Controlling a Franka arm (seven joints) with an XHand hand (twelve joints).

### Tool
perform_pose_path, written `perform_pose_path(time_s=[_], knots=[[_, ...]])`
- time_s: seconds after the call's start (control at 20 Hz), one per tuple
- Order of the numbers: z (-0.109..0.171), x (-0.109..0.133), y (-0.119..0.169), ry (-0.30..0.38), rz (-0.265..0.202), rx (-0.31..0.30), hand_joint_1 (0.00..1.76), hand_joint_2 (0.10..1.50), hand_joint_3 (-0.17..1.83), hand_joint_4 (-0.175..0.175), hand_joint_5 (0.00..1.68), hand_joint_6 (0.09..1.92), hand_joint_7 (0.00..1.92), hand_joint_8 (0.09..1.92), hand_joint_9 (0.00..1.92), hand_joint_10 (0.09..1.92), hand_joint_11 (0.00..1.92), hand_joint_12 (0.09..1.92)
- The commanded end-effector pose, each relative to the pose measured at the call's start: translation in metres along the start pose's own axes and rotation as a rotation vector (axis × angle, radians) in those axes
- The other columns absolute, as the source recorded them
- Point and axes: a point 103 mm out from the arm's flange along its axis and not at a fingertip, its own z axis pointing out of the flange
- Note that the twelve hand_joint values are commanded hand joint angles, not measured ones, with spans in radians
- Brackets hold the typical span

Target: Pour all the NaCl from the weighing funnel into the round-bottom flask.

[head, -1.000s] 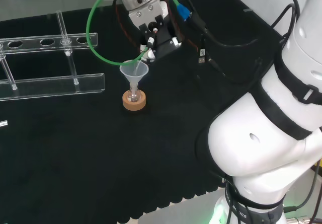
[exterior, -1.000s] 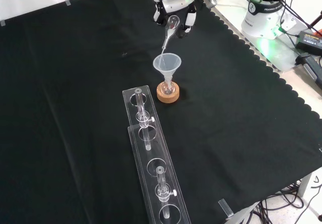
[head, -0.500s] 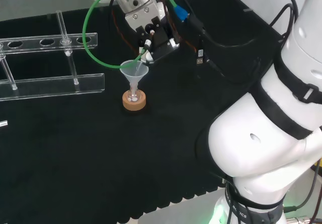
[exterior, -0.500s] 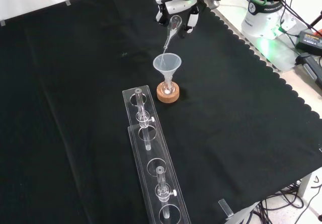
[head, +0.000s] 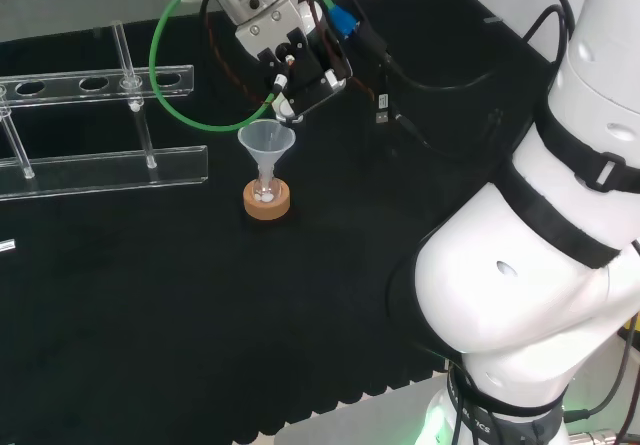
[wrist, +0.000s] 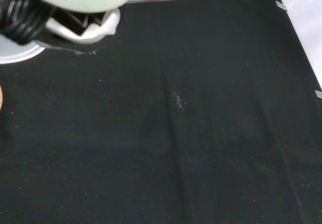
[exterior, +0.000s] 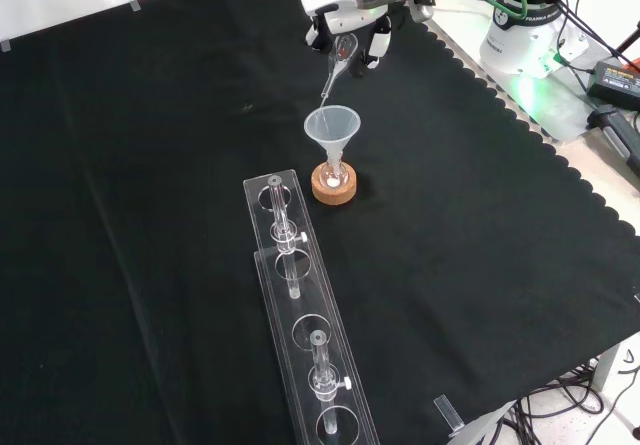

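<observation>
The hand [head: 300, 70] [exterior: 347, 37] hangs above the cloth, its fingers curled round a clear glass weighing funnel [exterior: 340, 60]. The weighing funnel is tilted steeply, stem down, and its tip stands just over the rim of a clear funnel [exterior: 332, 125] [head: 266, 143]. That funnel sits in the neck of a small round-bottom flask [exterior: 332, 176] [head: 265, 191] on a cork ring [exterior: 336, 192] [head: 268, 205]. White grains lie in the bottom of the flask. A blurred part of the hand [wrist: 75, 2] shows in the wrist view.
A long clear plastic rack [exterior: 300, 325] [head: 100, 125] with a few glass pieces in it stands close beside the cork ring. A few white grains [wrist: 177, 100] lie scattered on the black cloth. The arm's white links [head: 540, 225] stand at the head view's right.
The hand with the weighing funnel has tilted slightly in the head view. The funnel's tip is still just over the clear funnel's mouth. Flask and ring stay put.
</observation>
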Motion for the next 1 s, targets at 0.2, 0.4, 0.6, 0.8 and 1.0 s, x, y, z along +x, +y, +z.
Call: perform_pose_path(time_s=[0.2,0.4,0.6,0.8,1.0], knots=[[-0.006,0.0,-0.002,-0.032,0.009,-0.01,1.2,0.49,0.95,-0.175,1.32,0.74,1.62,0.82,1.75,0.24,1.56,0.66],[-0.011,0.004,-0.007,-0.05,0.011,-0.015,1.2,0.49,0.95,-0.175,1.32,0.74,1.62,0.82,1.75,0.24,1.56,0.66],[-0.008,0.004,-0.009,-0.058,0.011,-0.019,1.2,0.49,0.95,-0.175,1.32,0.74,1.63,0.82,1.75,0.24,1.56,0.66],[-0.013,0.003,-0.016,-0.082,0.011,-0.028,1.2,0.49,0.95,-0.175,1.32,0.74,1.63,0.82,1.75,0.24,1.56,0.66],[-0.009,0.01,-0.017,-0.099,0.013,-0.029,1.2,0.48,0.95,-0.175,1.32,0.74,1.63,0.82,1.75,0.24,1.56,0.65]])
